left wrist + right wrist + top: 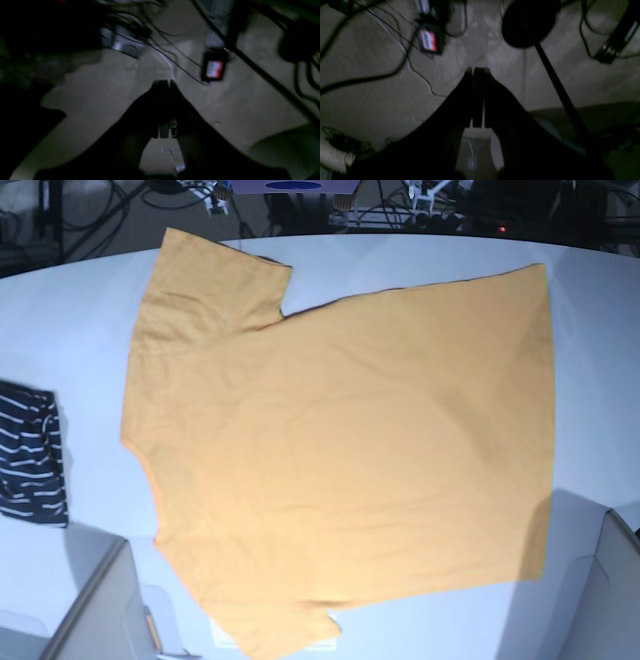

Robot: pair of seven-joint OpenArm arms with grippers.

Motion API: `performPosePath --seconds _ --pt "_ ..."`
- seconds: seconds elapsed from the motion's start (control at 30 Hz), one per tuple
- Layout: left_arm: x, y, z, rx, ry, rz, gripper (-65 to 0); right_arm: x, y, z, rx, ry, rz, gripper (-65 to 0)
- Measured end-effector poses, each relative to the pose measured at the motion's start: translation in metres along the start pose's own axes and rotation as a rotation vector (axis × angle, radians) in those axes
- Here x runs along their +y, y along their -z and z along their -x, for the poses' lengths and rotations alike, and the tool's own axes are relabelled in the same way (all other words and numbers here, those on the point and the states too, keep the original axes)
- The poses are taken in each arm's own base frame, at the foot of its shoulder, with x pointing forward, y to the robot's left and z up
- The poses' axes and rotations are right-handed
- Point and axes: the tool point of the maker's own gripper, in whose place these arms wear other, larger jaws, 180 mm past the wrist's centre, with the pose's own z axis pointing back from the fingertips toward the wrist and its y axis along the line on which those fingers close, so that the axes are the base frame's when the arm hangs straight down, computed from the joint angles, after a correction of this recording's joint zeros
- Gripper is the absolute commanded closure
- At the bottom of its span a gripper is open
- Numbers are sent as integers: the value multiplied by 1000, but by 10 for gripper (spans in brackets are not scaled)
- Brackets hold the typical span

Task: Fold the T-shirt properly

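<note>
Three views split the scene between them. Only the base view shows the T-shirt, spread flat across the white table with its neckline toward that view's left and its hem toward the right. One short sleeve lies at the far edge of the table, the other at the near edge. The cloth is plain orange-yellow with no print, mostly smooth, with faint wrinkles near the shoulders. A dark striped garment lies bunched at the table's left edge, apart from the shirt. Neither gripper appears in this view.

Both wrist views are dim and blurred and show no shirt. In the left wrist view the left gripper has its fingers pressed together with nothing between them, above a pale carpeted floor with thin black cables and a small black box bearing a red label. The right wrist view shows the right gripper likewise pressed together and empty, over the same kind of floor, with a round black base on a pole.

No container can be made out for certain in any view.
</note>
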Motion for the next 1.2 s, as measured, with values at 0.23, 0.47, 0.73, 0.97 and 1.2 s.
performPosePath --seconds 0.23,0.47,0.73,0.97,1.2 --pt "11 -15 19 -113 21 -18 0 -18 -8 42 3 161 45 0" --pt "8 -27 46 -105 26 -9 0 -54 -24 49 -83 151 118 0" --pt "17 -49 61 -155 58 -18 0 -52 -52 91 -89 126 136 0" --pt "46 -79 74 -198 109 -51 0 -59 -78 86 -111 114 158 0" --pt "32 -111 68 -274 120 -18 0 -61 -124 65 -202 222 133 0"
